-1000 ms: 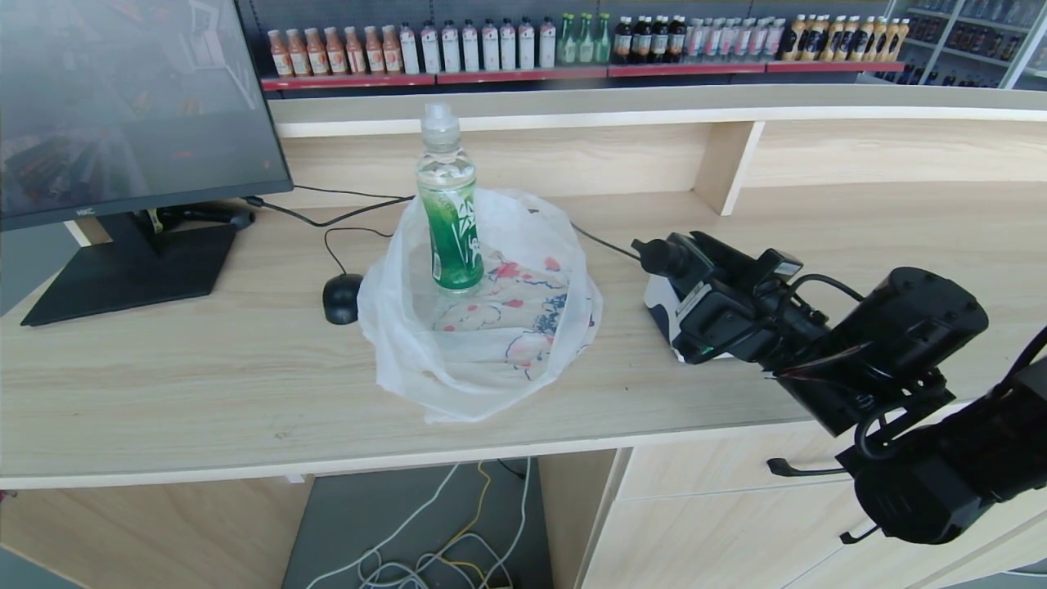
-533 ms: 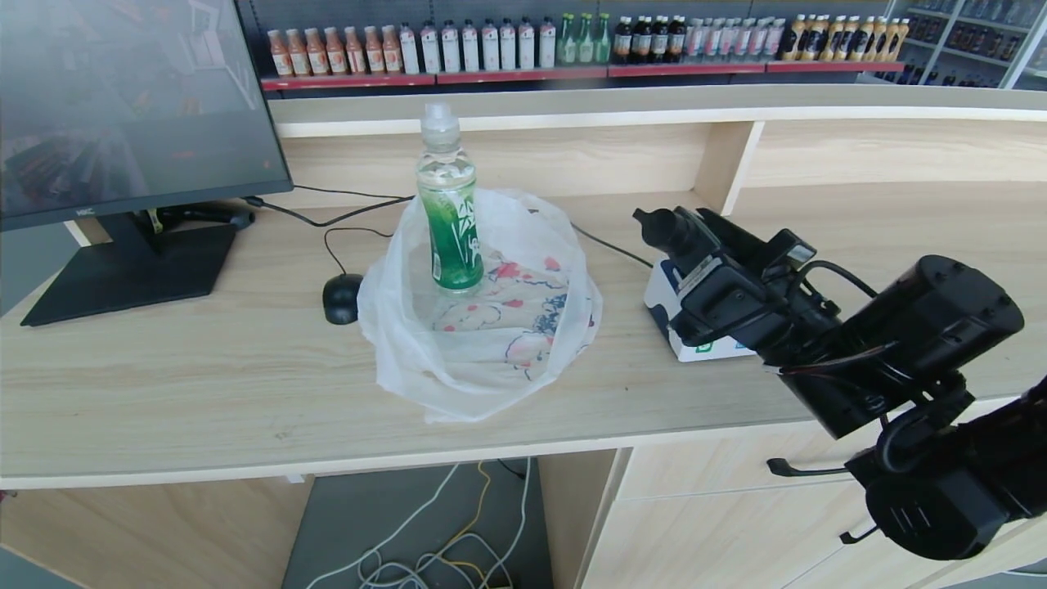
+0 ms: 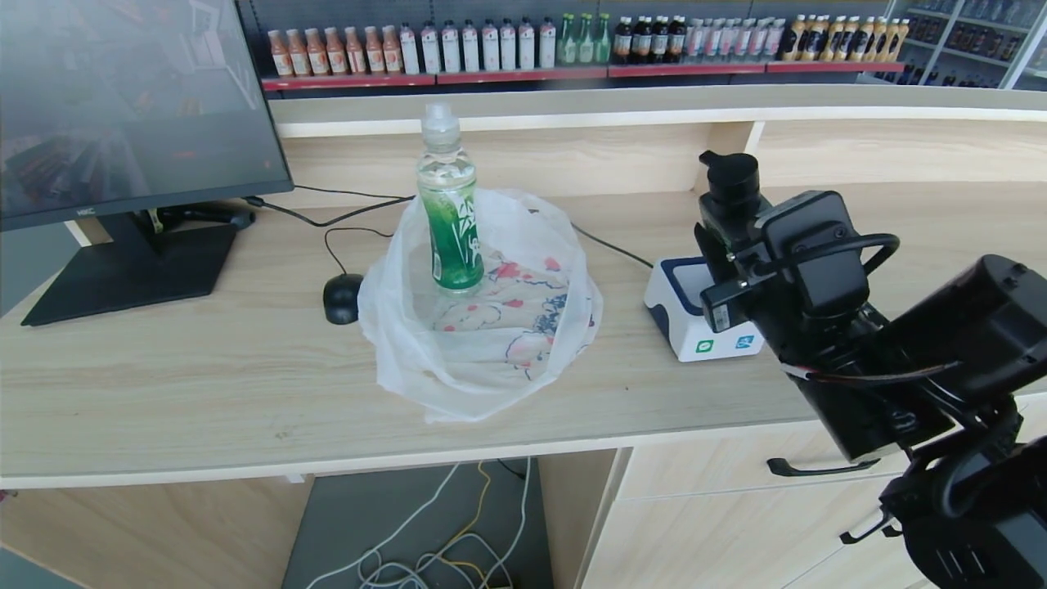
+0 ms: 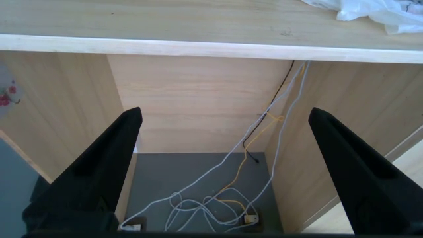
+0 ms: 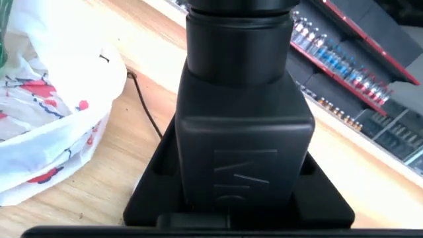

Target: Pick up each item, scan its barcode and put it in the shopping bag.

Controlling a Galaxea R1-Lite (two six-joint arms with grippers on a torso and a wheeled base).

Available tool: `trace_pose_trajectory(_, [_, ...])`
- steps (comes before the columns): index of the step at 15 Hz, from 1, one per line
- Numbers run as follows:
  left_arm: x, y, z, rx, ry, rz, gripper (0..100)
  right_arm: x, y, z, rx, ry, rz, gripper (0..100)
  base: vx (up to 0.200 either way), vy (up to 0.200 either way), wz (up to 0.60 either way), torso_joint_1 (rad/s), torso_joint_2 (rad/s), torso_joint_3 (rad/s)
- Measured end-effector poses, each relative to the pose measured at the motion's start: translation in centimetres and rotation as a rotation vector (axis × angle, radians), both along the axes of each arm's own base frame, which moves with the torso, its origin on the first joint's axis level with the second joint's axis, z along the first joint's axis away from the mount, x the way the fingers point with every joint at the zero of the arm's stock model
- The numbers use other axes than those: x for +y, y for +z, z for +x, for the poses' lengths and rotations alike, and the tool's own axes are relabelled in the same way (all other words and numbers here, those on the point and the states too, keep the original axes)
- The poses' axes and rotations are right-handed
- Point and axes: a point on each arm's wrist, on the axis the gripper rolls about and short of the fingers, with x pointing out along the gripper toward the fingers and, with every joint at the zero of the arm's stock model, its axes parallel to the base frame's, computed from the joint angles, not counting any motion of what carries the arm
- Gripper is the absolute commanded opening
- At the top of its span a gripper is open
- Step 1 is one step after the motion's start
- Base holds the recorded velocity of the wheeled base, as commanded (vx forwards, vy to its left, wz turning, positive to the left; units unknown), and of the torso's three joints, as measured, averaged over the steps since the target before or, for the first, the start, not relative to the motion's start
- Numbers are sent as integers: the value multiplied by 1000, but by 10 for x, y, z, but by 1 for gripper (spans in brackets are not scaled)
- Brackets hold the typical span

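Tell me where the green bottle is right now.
In the head view the green bottle stands upright in the open shopping bag mid-counter, with the mouse to the robot's left and the white scanner box to its right.

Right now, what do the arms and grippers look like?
Right arm: all black, with bulky rounded joint housings, a boxy wrist module, a black cable loop and a small white label. Left gripper: two matte black wedge-shaped fingers tapering to the tips.

No legible txt: green bottle [image 3: 448, 221] label, scanner [image 3: 695, 327] stickers, black bottle [image 5: 244, 152] embossing.
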Motion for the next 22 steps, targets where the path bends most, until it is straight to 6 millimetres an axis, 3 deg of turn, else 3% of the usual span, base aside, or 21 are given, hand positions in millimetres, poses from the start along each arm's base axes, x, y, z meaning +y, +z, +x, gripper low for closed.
trace_pose_trajectory(6, [0,0,0,0,0,0,100,1,-15,-6,111,119,236,0,0,0,0,0,0,0])
trace_pose_trajectory(12, [0,0,0,0,0,-1,100,-2,-31,-10,191,151,313,0,0,0,0,0,0,0])
trace_pose_trajectory(22, [0,0,0,0,0,-2,100,-2,-33,-12,215,172,377,0,0,200,0,4,1,3])
